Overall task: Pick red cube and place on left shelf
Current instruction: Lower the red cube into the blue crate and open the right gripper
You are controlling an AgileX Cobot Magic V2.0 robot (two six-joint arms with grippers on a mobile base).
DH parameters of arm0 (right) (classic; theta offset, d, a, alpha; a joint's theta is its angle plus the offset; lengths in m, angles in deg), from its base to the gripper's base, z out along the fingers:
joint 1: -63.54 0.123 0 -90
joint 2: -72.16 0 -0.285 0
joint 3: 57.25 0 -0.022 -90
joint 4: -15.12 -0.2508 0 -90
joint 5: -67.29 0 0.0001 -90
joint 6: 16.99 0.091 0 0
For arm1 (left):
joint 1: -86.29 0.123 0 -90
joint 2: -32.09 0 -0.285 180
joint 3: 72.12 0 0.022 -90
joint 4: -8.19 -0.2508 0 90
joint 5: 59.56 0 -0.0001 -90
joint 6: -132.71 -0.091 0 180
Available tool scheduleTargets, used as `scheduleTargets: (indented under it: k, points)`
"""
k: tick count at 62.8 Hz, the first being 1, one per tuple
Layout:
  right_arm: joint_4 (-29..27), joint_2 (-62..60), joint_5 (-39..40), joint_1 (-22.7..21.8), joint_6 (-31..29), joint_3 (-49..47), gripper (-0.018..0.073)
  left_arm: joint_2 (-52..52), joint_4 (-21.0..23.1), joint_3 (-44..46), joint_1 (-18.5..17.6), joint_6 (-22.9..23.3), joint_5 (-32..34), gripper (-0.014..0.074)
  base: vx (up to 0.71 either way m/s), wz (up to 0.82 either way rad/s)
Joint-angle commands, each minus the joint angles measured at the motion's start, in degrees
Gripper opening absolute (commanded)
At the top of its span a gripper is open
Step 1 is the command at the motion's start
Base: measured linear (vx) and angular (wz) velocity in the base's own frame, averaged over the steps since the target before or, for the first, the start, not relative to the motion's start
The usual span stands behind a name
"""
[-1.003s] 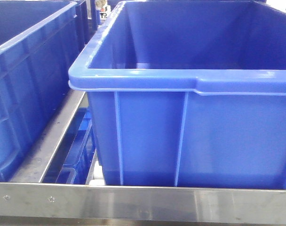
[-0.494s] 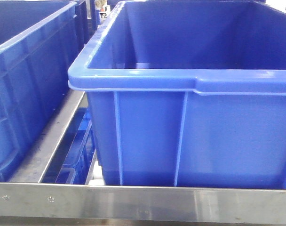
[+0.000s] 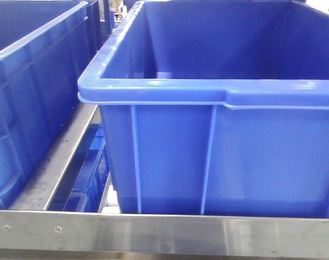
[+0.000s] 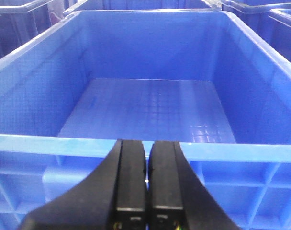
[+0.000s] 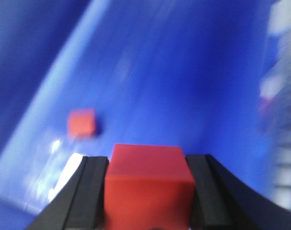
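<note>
A red cube point(image 5: 148, 184) fills the space between the black fingers of my right gripper point(image 5: 148, 163), which is shut on it over a blurred blue bin floor. A second red cube point(image 5: 82, 123) lies farther off on that floor, to the left. My left gripper point(image 4: 146, 146) is shut with nothing between its fingers; it hovers just outside the near rim of an empty blue bin point(image 4: 150, 148). The front view shows no gripper and no cube. I cannot tell which structure is the left shelf.
In the front view a large blue bin point(image 3: 218, 92) stands on a steel rack with a metal front rail point(image 3: 164, 233). Another blue bin point(image 3: 24, 81) stands to its left. More blue bins ring the left wrist view.
The front view has barely changed; the big bin's near corner sits in the same place as a second ago.
</note>
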Motion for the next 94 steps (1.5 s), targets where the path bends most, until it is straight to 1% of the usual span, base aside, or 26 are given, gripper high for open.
scheduleTargets:
  k: [1,22,42,50,56,62,69,85,89,94]
  points:
    - [0.4,4.2,3.0,0.9,-0.7,-3.0,0.0141,-0.7,0.4,-1.4,-0.1,0.3,4.5,0.0090,0.00,0.00]
    - [0.4,20.1,4.0,0.9,-0.7,-3.2,0.0141,-0.7,0.4,-1.4,-0.1,0.3,4.5,0.0090,0.00,0.00]
    - [0.4,26.6,5.1,0.9,-0.7,-3.2,0.0141,-0.7,0.4,-1.4,-0.1,0.3,4.5,0.0090,0.01,0.06]
    - [0.4,27.8,5.1,0.9,-0.7,-3.2,0.0159,-0.7,0.4,-1.4,-0.1,0.3,4.5,0.0090,0.00,0.00]
    - [0.4,28.0,4.9,0.9,-0.7,-3.2,0.0216,-0.7,0.4,-1.4,-0.1,0.3,4.5,0.0090,0.00,0.00]
    - [0.4,28.0,4.5,0.9,-0.7,-3.2,0.0316,-0.7,0.4,-1.4,-0.1,0.3,4.5,0.0090,0.00,0.00]
    - [0.4,28.0,4.5,0.9,-0.7,-3.2,0.0399,-0.7,0.4,-1.4,-0.1,0.3,4.5,0.0090,0.00,0.00]
    - [0.4,28.0,4.3,0.9,-0.7,-3.2,0.0535,-0.7,0.4,-1.4,-0.1,0.3,4.5,0.0090,0.00,0.00]
    - [0.4,28.0,3.9,0.9,-0.7,-3.2,0.0556,-0.7,0.4,-1.4,-0.1,0.3,4.5,0.0090,0.00,0.00]
    - [0.4,28.0,2.6,0.9,-0.7,-3.8,0.0556,-0.7,0.4,-1.4,-0.1,0.3,4.5,0.0090,0.00,0.00]
